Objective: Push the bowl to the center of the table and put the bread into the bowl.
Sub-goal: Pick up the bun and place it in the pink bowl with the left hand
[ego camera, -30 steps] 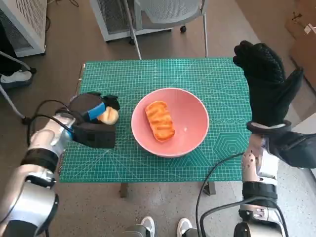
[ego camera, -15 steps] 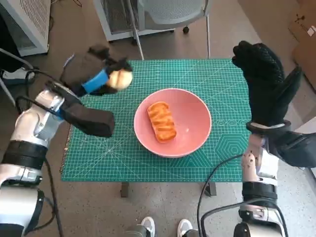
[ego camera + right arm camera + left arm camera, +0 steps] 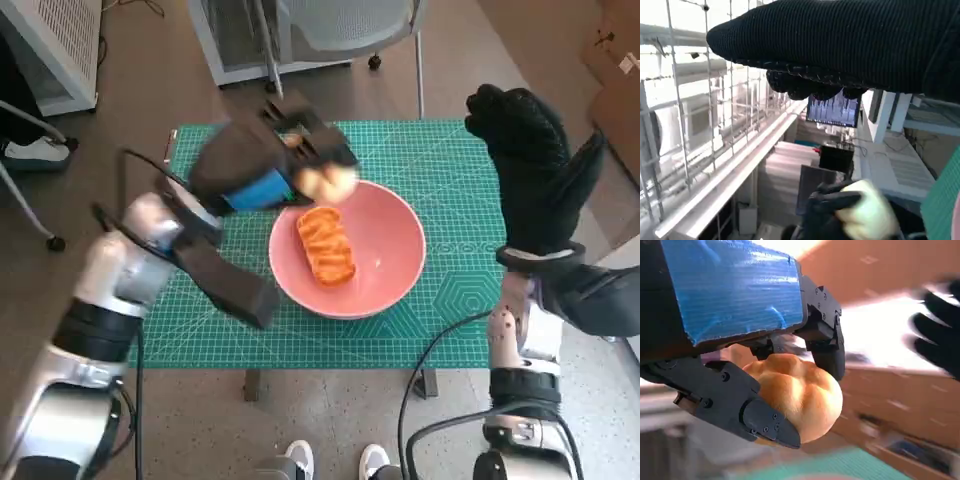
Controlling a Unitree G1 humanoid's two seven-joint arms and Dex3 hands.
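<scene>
1. Pink bowl near the middle of the green cutting mat that covers the table; its rim is round and it sits flat on the mat.
2. Orange loaf lying inside the bowl, on its left half as seen from the head view, long axis running away from the robot.
3. Left hand, black with blue tape across its back, raised above the mat at the bowl's far-left rim. It grasps a pale round bun.
4. Bun as seen from the left wrist view: golden, domed, with shallow creases across its top. One black finger presses on it from one side and the thumb from the opposite side, so the bun is pinched between them. In the head view the bun hangs over the bowl's far-left edge, apart from the loaf.
5. Left forearm, pale, reaching up from the lower left across the mat's left part.
6. Right hand, in a black knitted glove, held upright over the mat's right edge with fingers straight and together, palm flat. It holds nothing and touches neither bowl nor bread.
7. Right wrist view: the glove forms a dark band along the top; the bun and the left hand's dark fingers show blurred below it.
</scene>
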